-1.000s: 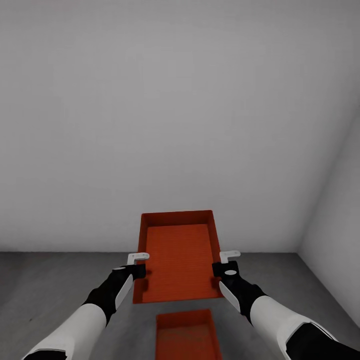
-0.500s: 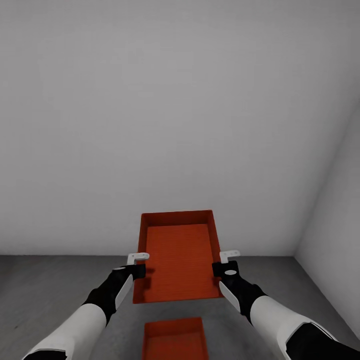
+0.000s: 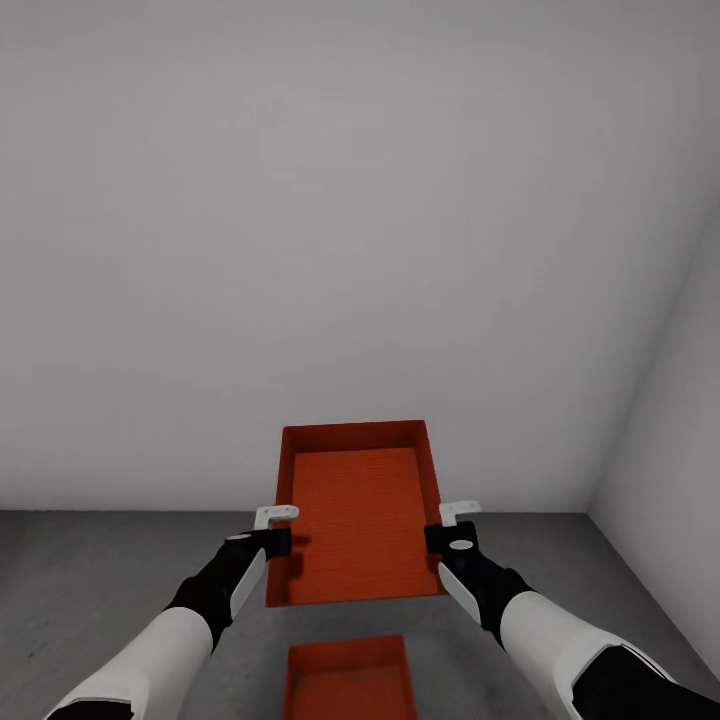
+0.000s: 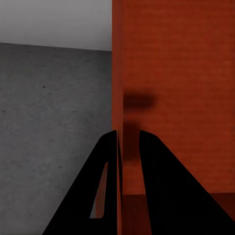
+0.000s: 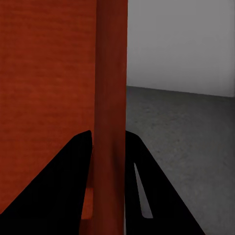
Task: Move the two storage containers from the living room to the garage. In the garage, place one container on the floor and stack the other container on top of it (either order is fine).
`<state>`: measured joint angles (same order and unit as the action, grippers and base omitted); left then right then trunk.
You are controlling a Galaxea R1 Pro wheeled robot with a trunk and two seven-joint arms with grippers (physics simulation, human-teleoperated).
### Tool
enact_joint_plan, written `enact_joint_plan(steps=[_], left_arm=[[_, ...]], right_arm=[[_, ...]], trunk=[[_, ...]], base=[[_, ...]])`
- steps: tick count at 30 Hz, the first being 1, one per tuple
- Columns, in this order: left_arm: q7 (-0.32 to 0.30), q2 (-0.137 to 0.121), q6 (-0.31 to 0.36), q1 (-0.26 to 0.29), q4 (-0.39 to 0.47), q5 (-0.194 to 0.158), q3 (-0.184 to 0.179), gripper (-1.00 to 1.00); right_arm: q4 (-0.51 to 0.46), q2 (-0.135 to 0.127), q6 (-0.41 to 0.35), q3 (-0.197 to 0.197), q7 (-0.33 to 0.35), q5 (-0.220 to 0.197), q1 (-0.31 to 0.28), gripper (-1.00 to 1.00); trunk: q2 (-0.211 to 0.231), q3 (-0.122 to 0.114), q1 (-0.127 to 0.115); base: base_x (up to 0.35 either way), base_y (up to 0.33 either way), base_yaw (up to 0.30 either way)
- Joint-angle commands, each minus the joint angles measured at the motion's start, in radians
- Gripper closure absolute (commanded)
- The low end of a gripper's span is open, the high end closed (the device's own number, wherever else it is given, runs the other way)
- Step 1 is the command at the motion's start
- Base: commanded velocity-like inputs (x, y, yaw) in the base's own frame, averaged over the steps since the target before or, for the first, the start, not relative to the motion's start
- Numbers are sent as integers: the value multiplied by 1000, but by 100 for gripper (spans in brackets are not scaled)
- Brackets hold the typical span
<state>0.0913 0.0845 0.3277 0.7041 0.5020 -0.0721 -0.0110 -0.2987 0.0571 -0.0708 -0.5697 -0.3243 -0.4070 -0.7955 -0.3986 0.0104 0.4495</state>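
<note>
I hold one orange-red storage container [image 3: 355, 520] level in the air in front of me, its open top up. My left gripper [image 3: 281, 533] is shut on its left wall and my right gripper [image 3: 448, 530] is shut on its right wall. In the left wrist view the black fingers [image 4: 105, 161] of the left gripper [image 4: 119, 142] straddle the container's wall [image 4: 117, 73]. The right gripper [image 5: 110, 142] clamps the opposite wall [image 5: 111, 73] the same way. The second storage container [image 3: 350, 680] rests on the garage's dark grey concrete floor [image 3: 100, 570], directly below and nearer to me, cut off by the picture's lower edge.
A plain white wall [image 3: 300, 250] stands close ahead. It meets a second white wall [image 3: 670, 450] at a corner on the right. Bare concrete floor lies on both sides of the lower container.
The view shifted a second ago: the container on the floor now sits further left in the picture, more under the held one. Both grippers keep their hold; nothing moved in the last half second.
</note>
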Motion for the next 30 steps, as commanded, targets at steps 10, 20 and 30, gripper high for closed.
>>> enact_joint_plan(steps=[10, 20, 30], left_arm=[[11, 1, 5, 0, 3, 0, -10, 100], [11, 0, 5, 0, 4, 0, -10, 100], [11, 0, 4, 0, 4, 0, -10, 100]], right_arm=[[1, 0, -7, -12, -10, -12, -1, 100], [1, 0, -6, -12, -10, -12, -1, 100], [1, 0, -6, -12, -10, -12, -1, 100]], trunk=[[-1, 1, 0], [-1, 1, 0], [-1, 1, 0]], base=[[0, 0, 0], [0, 0, 0], [0, 0, 0]])
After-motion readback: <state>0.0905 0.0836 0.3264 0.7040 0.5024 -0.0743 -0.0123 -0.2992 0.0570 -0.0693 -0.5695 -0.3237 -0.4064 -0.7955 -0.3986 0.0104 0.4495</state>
